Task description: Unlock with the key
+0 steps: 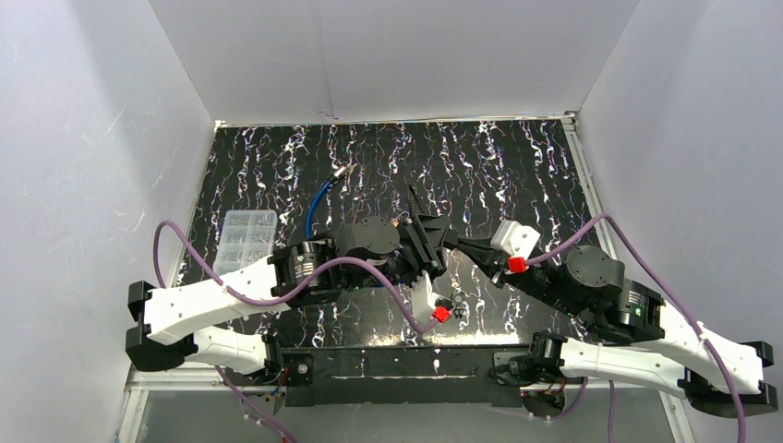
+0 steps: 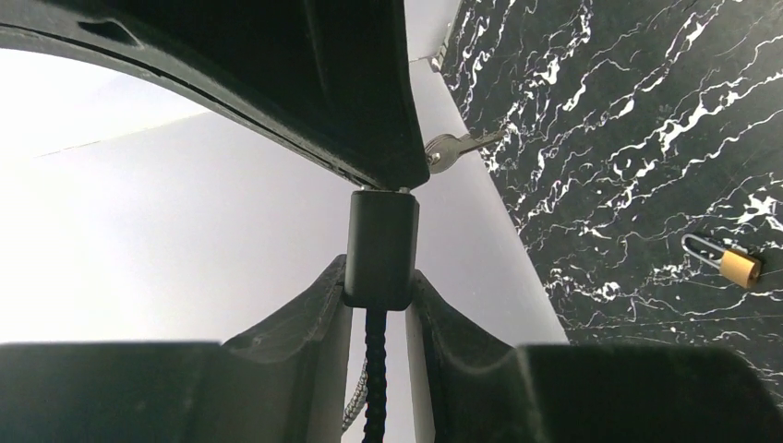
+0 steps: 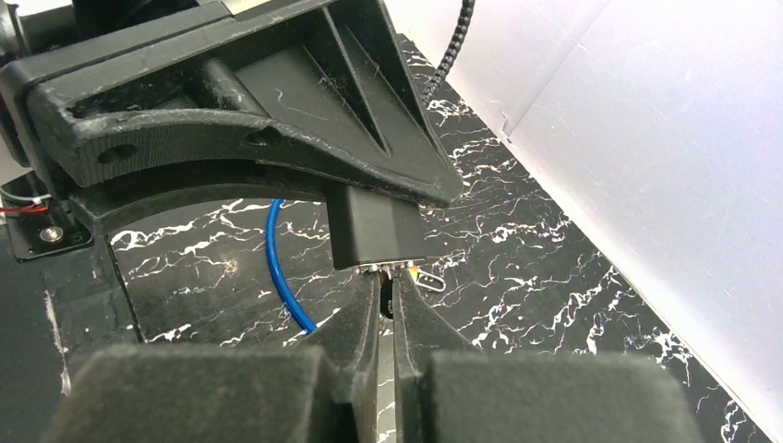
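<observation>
My left gripper (image 2: pixel 380 281) is shut on a black block-shaped lock body (image 2: pixel 380 242), with a black ribbed cable (image 2: pixel 375 369) hanging between the fingers. In the top view both grippers meet at mid-table: the left gripper (image 1: pixel 427 242) and the right gripper (image 1: pixel 459 245). My right gripper (image 3: pixel 386 277) is shut on the dark head of a key (image 3: pixel 384 303), its tips pressed against the end of the lock body (image 3: pixel 374 231). A silver key (image 2: pixel 459 146) pokes out beside the right gripper's tip, pointing away from the lock.
A small brass padlock (image 2: pixel 736 264) lies on the black marbled mat (image 1: pixel 517 166), also seen as the padlock (image 3: pixel 427 278) past the right fingers. A blue cable (image 1: pixel 319 198) curves behind the left arm. A clear compartment box (image 1: pixel 245 238) sits at the left. White walls enclose the mat.
</observation>
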Action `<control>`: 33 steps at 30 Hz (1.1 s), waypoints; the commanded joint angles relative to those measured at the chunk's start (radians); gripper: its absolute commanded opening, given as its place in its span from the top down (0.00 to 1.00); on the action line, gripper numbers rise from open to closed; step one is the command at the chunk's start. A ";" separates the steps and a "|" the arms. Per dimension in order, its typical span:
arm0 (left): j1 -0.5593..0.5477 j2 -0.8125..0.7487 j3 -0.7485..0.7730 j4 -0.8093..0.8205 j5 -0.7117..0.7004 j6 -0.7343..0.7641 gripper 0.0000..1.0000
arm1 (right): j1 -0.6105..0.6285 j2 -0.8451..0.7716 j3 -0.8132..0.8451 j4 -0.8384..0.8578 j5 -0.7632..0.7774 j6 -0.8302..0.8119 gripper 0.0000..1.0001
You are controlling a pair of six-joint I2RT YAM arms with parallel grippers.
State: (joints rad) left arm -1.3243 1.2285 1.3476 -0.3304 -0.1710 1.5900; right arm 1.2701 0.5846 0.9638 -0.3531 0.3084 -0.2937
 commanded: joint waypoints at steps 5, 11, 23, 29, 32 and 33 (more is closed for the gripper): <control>-0.006 -0.038 0.046 0.087 -0.028 -0.006 1.00 | -0.003 0.009 0.035 -0.038 -0.010 0.041 0.63; 0.003 0.026 0.224 -0.140 -0.097 -0.261 1.00 | -0.003 -0.023 0.119 -0.091 -0.015 -0.002 0.38; 0.010 0.038 0.368 -0.495 0.050 -0.540 1.00 | -0.003 -0.073 0.247 -0.105 -0.019 -0.010 0.38; 0.019 0.086 0.495 -0.568 0.126 -0.630 1.00 | -0.003 -0.051 0.221 -0.077 -0.124 0.048 0.52; 0.029 0.117 0.573 -0.598 0.166 -0.706 1.00 | -0.003 -0.045 0.203 -0.036 -0.174 0.078 0.62; 0.037 0.126 0.598 -0.611 0.189 -0.739 1.00 | -0.003 -0.042 0.203 -0.028 -0.190 0.086 0.65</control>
State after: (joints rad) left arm -1.3097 1.3374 1.8397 -0.8830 -0.0718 0.9889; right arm 1.2663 0.5277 1.1745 -0.4662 0.2048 -0.2598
